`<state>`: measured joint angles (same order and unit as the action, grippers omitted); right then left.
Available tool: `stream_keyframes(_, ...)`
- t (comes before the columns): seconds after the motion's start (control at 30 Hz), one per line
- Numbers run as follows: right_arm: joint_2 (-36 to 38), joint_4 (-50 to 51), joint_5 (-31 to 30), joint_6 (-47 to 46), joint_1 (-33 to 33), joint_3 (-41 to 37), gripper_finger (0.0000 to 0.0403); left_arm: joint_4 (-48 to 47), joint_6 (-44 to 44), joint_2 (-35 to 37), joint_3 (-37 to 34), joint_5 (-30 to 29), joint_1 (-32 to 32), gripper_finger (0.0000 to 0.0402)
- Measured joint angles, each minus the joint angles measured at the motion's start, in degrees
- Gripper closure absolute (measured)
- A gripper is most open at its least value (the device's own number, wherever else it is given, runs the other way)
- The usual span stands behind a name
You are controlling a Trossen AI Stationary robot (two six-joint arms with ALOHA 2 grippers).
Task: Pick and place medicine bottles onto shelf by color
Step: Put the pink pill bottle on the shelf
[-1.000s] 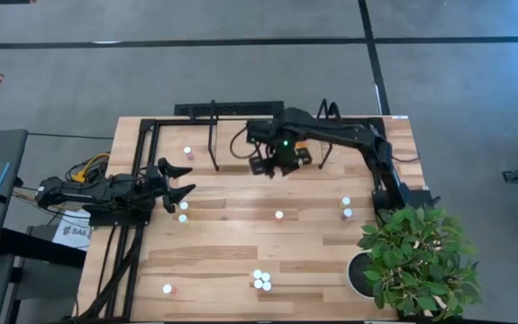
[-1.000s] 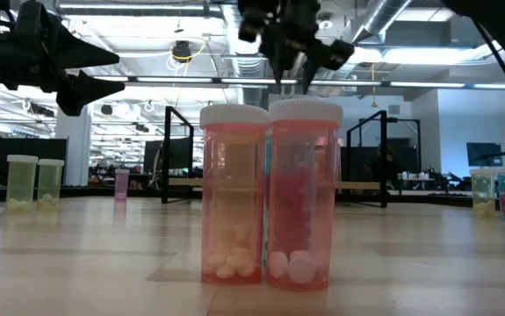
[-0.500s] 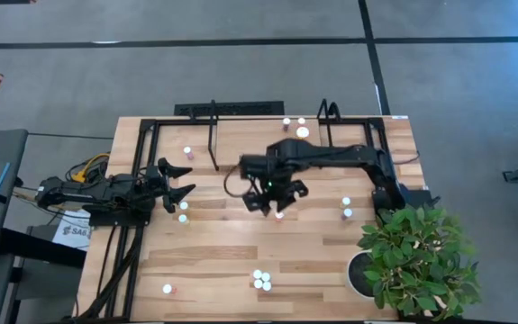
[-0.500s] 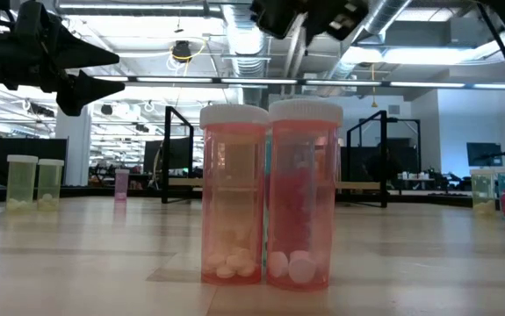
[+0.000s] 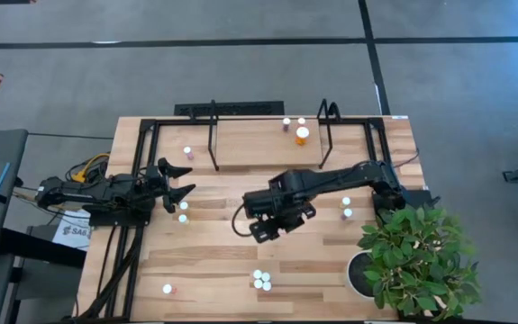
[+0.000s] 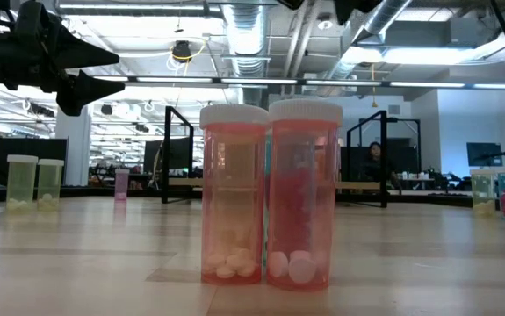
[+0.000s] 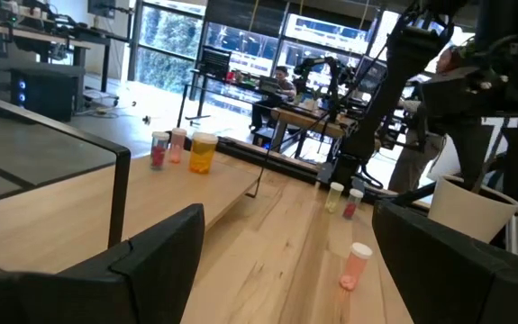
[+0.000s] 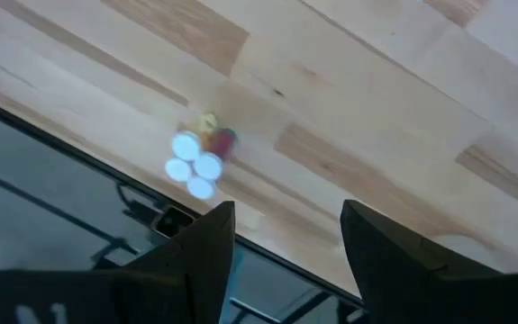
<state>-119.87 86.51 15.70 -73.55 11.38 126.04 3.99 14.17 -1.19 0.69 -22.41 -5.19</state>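
Having travelled from the black-framed light wooden shelf (image 5: 259, 144) to mid-table, the right gripper (image 5: 268, 229), fingers apart and empty, hovers nearer than the idle, wide-open left gripper (image 5: 179, 184) to the white-capped upright bottle cluster (image 5: 261, 281) at the front edge.

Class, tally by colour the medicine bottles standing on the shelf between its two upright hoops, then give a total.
Pink bottle: 1
Blue bottle: 1
Orange bottle: 1
Total: 3
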Motion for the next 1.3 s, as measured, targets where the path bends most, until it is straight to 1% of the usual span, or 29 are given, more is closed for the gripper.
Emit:
stream_keyframes(0.3,0.0,1.4,-0.1,-4.2,4.1,0.0,0.0174,0.0,0.0,0.0,0.0,0.0,0.0,0.009)
stream_keyframes(0.5,0.0,-3.9,-1.1,-7.0,9.0,0.0,0.0174,0.0,0.0,0.0,0.0,0.0,0.0,0.009)
stream_keyframes(0.63,-0.1,-8.6,-4.1,-9.0,12.7,0.0,0.0174,0.0,0.0,0.0,0.0,0.0,0.0,0.009)
stream_keyframes(0.77,-0.6,-11.2,-4.7,-10.0,14.9,0.0,0.0174,0.0,0.0,0.0,0.0,0.0,0.0,0.009)
stream_keyframes(1.1,-0.5,-12.1,-6.8,-14.6,15.3,-0.4,0.0174,0.0,0.0,0.0,0.0,0.0,0.0,0.009)
stream_keyframes(1.2,-0.4,-12.5,-7.2,-15.3,15.2,-3.0,0.0175,0.0,0.0,0.0,0.0,0.0,0.0,0.009)
stream_keyframes(1.3,-0.5,-12.7,-7.0,-18.5,15.1,-6.2,0.018,0.0,0.0,0.0,0.0,0.0,0.0,0.009)
